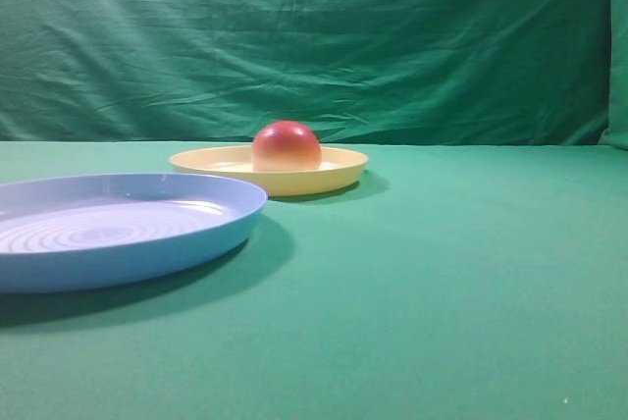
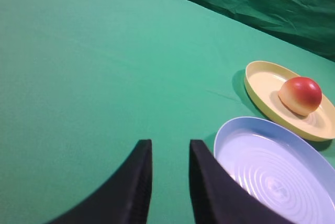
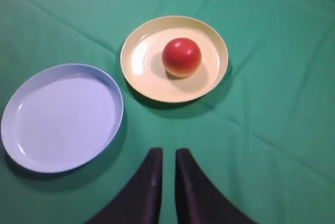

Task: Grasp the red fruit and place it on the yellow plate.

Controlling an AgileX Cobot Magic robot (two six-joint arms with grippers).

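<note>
Though seen from three angles, same layout throughout: smooth dome-shaped red fruit (image 3: 181, 56), paling to yellow-green at its base, resting flat side down on the shallow round pale-yellow plastic plate (image 3: 141, 51), slightly off centre toward the plate's far side in the right wrist view. Judged as placed; nothing left of the task but to keep clear.

Right gripper (image 3: 168, 174) above the green cloth-covered table (image 3: 272, 130), fingers drawn nearly together with only a thin slit between them, nothing held. Fruit dead ahead of it and well apart, past the plate's near rim. No long axis to speak of on a round dome, so no approach angle favoured.

Left gripper (image 2: 170, 174) low over the cloth, jaws a little apart, nothing between them; probably not fully closed, though finger bases cut off by the frame edge. Fruit off to its forward right, beyond the larger light-blue ringed plastic plate (image 2: 246, 130). Right arm more squarely lined up, seemingly nearer.
</note>
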